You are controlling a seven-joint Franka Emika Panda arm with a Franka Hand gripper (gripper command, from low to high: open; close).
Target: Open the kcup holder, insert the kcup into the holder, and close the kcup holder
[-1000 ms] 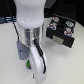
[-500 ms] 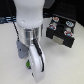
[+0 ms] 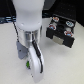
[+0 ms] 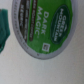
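The kcup (image 4: 42, 27) fills much of the wrist view, very close, its bright green foil top printed "Dark Magic". In the exterior view only a small green speck of the kcup (image 3: 27, 64) shows on the table beside the white hand. My gripper (image 3: 31, 62) is down at the table right by it, and the hand hides its fingers. A teal shape (image 4: 4, 32) sits at the edge of the wrist view next to the kcup. The kcup holder (image 3: 60, 33), a black box with pale marks, stands apart at the exterior view's right.
The white arm (image 3: 31, 17) takes up the middle of the exterior view and hides the table behind it. Pale tabletop (image 3: 65, 67) lies in front of the holder. A dark background runs along the back.
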